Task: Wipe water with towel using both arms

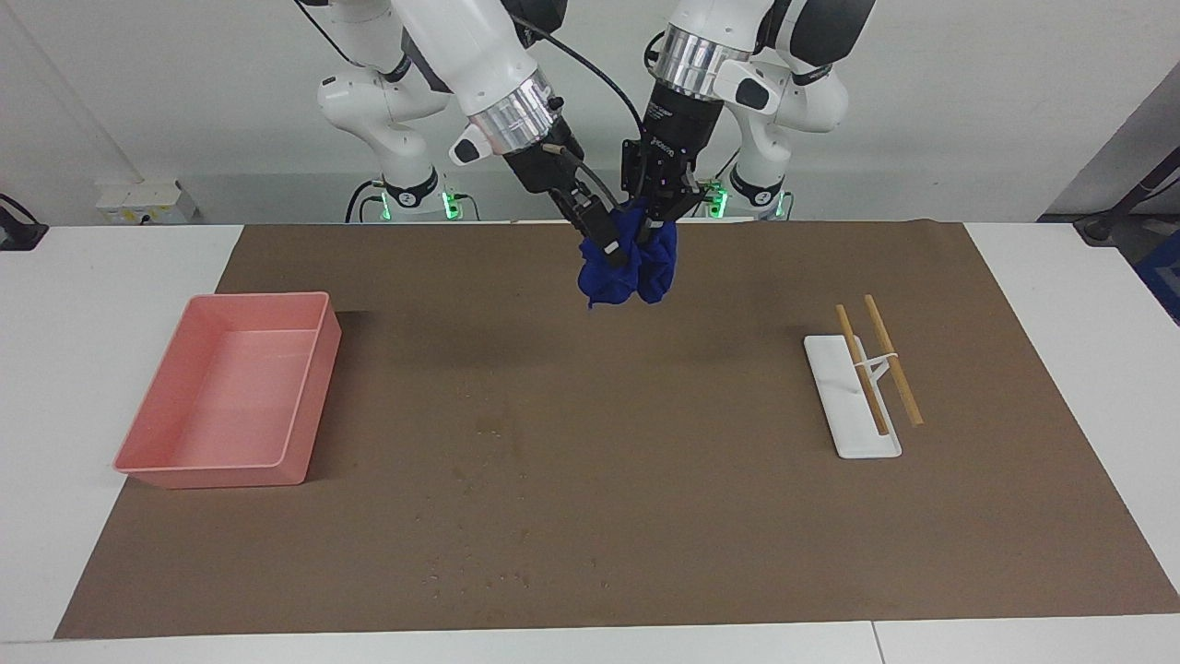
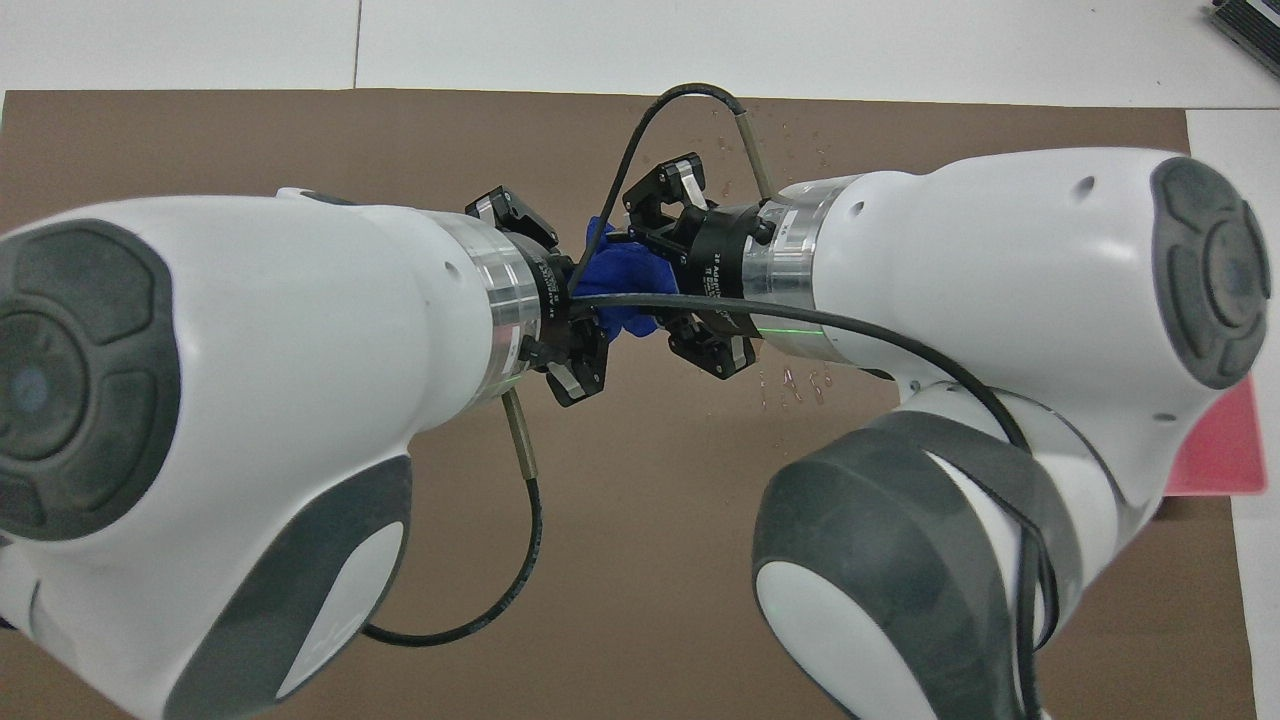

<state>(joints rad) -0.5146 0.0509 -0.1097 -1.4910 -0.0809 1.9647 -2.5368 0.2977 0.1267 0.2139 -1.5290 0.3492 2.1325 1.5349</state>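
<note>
Both grippers hang in the air high over the middle of the brown mat [image 1: 645,516], with the towel [image 1: 636,267] bunched between them. The left gripper [image 1: 656,221] has its fingertips pinched tight on the top of the deep-blue towel, which droops from it in two wrinkled lobes clear of the mat. The right gripper [image 1: 608,247] presses into the towel from the side toward the right arm's end; its fingertips sink into the cloth, and whether they have closed on it cannot be told. In the overhead view the towel [image 2: 618,280] shows as a small blue wad squeezed between the left gripper [image 2: 590,300] and the right gripper [image 2: 665,290].

A pink tray [image 1: 230,397] sits on the mat at the right arm's end of the desk, partly overhanging the mat's edge. At the left arm's end a white stand [image 1: 853,406] carries two wooden sticks [image 1: 876,364] laid slantwise across it.

Farthest from the robots, the water [image 1: 489,572] lies as tiny droplets and damp specks scattered toward the mat's outer edge, roughly midway along it, well apart from the towel.
</note>
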